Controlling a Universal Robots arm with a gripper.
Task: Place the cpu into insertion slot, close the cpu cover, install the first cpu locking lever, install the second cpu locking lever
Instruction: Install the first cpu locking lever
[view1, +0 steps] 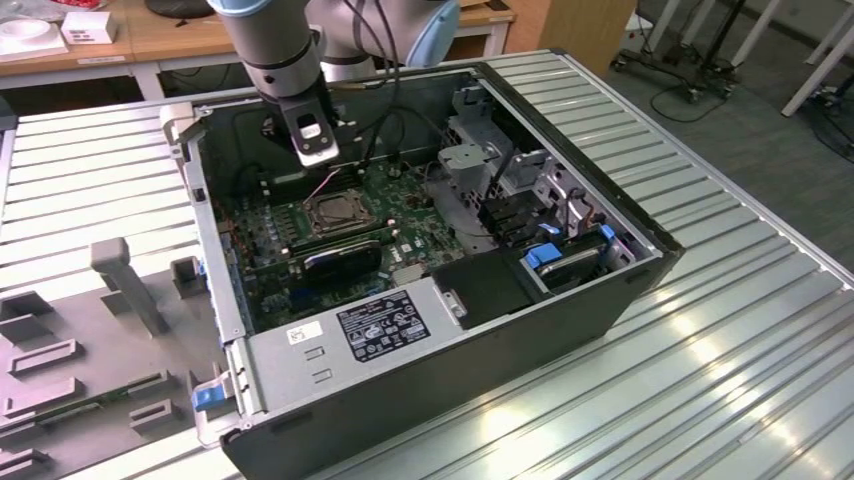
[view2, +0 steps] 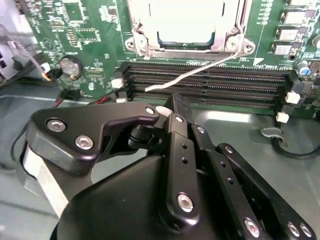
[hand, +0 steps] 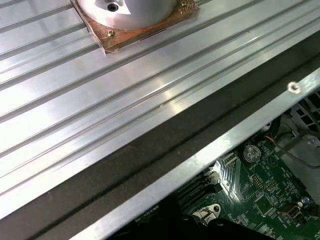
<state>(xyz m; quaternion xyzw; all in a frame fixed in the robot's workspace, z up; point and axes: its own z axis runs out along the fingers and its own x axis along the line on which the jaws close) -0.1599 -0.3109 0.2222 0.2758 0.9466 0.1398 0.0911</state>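
Pinched together, the gripper (view2: 175, 102) is held near the insertion slot (view2: 131, 44), where the cpu (view2: 186, 22) is seated under the cpu cover (view2: 192, 47); lever locking is judged in hand, needing precise hooking.

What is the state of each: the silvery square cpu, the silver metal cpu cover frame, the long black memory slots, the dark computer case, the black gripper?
cpu, flat inside the cover's cut-out.
cpu cover, down over the cpu.
memory slots, empty.
computer case, on its side, open.
gripper, poised by the memory slots.
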